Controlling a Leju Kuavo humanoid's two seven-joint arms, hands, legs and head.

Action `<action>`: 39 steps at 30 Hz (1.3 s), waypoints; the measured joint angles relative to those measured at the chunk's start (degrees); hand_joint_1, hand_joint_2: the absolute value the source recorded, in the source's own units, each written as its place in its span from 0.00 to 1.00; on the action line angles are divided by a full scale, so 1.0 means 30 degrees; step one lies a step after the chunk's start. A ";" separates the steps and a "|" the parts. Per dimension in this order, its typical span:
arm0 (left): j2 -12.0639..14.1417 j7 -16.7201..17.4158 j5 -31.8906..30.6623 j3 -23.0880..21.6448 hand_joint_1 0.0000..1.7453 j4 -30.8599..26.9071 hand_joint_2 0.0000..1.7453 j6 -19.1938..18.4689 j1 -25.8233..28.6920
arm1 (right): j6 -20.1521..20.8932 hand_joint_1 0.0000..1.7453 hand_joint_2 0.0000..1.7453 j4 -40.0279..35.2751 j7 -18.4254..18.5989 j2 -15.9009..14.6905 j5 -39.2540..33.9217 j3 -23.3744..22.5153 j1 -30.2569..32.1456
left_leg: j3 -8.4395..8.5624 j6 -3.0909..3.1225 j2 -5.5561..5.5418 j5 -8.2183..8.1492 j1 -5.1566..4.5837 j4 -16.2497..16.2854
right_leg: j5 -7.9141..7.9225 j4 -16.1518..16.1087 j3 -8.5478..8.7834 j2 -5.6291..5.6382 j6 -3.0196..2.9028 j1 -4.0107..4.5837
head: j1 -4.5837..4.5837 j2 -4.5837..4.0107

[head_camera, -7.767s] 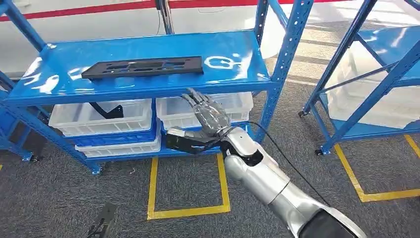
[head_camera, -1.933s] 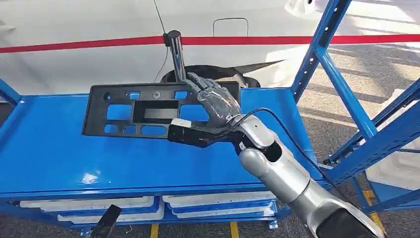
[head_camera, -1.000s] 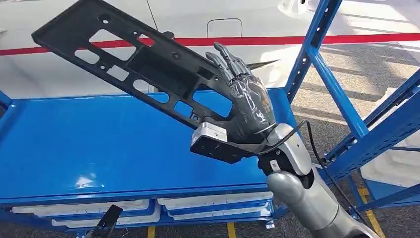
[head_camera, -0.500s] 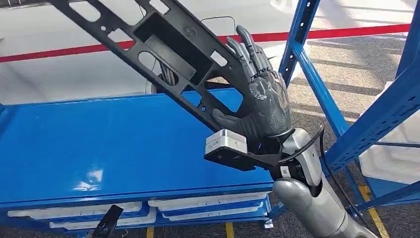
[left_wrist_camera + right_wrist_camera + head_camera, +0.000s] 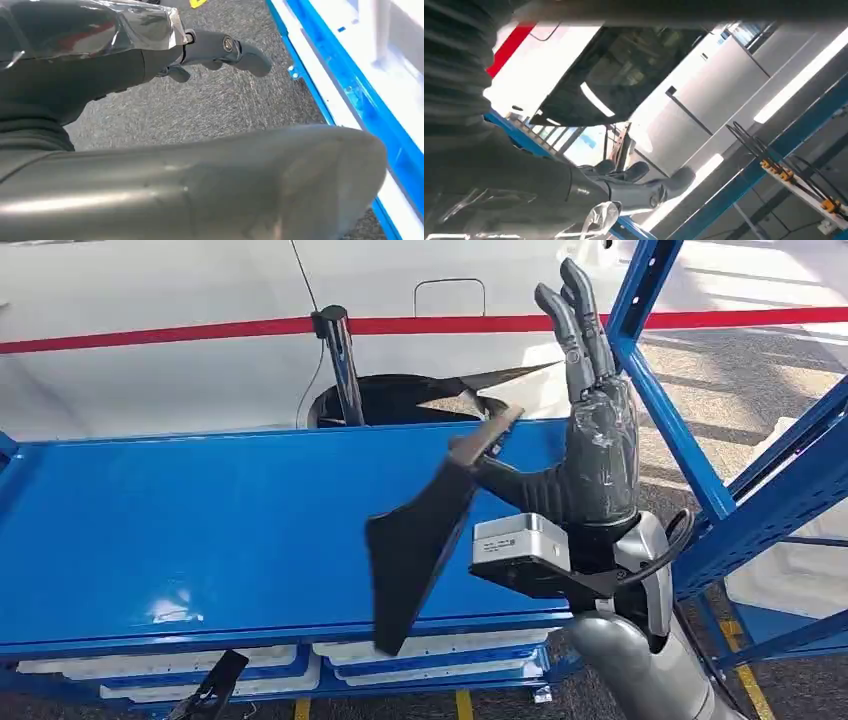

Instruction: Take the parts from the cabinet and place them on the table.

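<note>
A long black plastic panel [image 5: 425,535] with cut-outs hangs in the air in front of the blue cabinet's top shelf [image 5: 200,530]. It is turned edge-on and slopes down to the left. My right hand [image 5: 590,460] is raised beside the panel's upper end. Its thumb reaches across to that end and holds it, while its fingers [image 5: 575,320] stretch straight up, away from the panel. In the right wrist view the hand [image 5: 524,185] points up at a ceiling. My left hand [image 5: 100,50] hangs over grey carpet near the cabinet's blue edge [image 5: 350,95] and holds nothing.
White bins [image 5: 420,655] sit on the shelf under the blue top. A blue upright [image 5: 660,370] stands just right of my right hand, with a second blue rack [image 5: 790,500] beyond it. A black post [image 5: 340,360] and a white car body with a red stripe [image 5: 150,335] lie behind.
The right hand lifted the panel off the shelf and then turned. The panel has swung from flat against the fingers to edge-on, hanging down-left from the thumb.
</note>
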 joint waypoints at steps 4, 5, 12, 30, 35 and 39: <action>-0.0015 -0.0044 -0.0073 0.0007 0.00 0.0000 0.00 -0.0007 -0.0039 | -0.0160 0.00 1.00 -0.0306 -0.0066 0.0088 -0.0691 -0.0124 0.0005 | 0.0116 -0.0201 -0.0066 -0.0143 0.0087 0.0141 | 0.2718 -0.5024 0.2476 -0.0094 0.0123 -0.0187 | 0.0000 0.0000; 0.0000 -0.0044 -0.0073 0.0007 0.00 0.0000 0.00 0.0000 -0.0032 | -0.0153 0.00 1.00 -0.0320 -0.0073 0.0117 -0.0853 -0.0190 0.0027 | 0.0064 -0.0327 -0.0077 -0.0222 0.0033 0.0230 | 0.2587 -0.6015 0.2955 -0.0074 0.0145 -0.0217 | 0.0000 0.0000; 0.0000 -0.0051 -0.0087 0.0000 0.00 0.0000 0.00 -0.0007 -0.0032 | -0.0116 0.00 1.00 -0.0699 -0.0080 0.0415 -0.1392 -0.0423 0.0157 | -0.0802 -0.0914 -0.0020 -0.1485 0.0118 0.2081 | 0.2858 -0.6099 0.2817 0.0018 -0.0802 -0.0142 | -0.0066 0.0007; -0.0022 -0.0102 -0.0087 0.0015 0.00 0.0000 0.00 -0.0007 -0.0028 | 0.0073 0.00 1.00 -0.0983 -0.0080 0.0510 -0.1537 -0.0656 0.0536 | 0.0293 -0.0031 0.0017 -0.0183 0.0026 -0.0065 | 0.0007 -0.0343 0.0176 -0.0034 -0.0070 -0.0013 | -0.0015 0.0000; -0.0087 -0.0037 -0.0087 0.0014 0.00 0.0000 0.00 -0.0022 -0.0026 | 0.0146 0.00 1.00 -0.1005 -0.0080 0.0510 -0.1624 -0.0758 0.0563 | 0.0389 -0.0258 -0.0060 -0.0365 0.0111 0.0107 | 0.2908 -0.5531 0.2761 -0.0110 0.0020 -0.0227 | -0.0015 0.0000; -0.0117 -0.0044 -0.0146 0.0007 0.00 0.0000 0.00 -0.0051 -0.0016 | 0.0212 0.00 1.00 -0.1078 -0.0073 0.0517 -0.1632 -0.0787 0.0597 | 0.0266 -0.0575 -0.0071 -0.0378 0.0030 0.0134 | 0.2727 -0.6040 0.2850 0.0026 -0.0352 -0.0025 | -0.0036 0.0000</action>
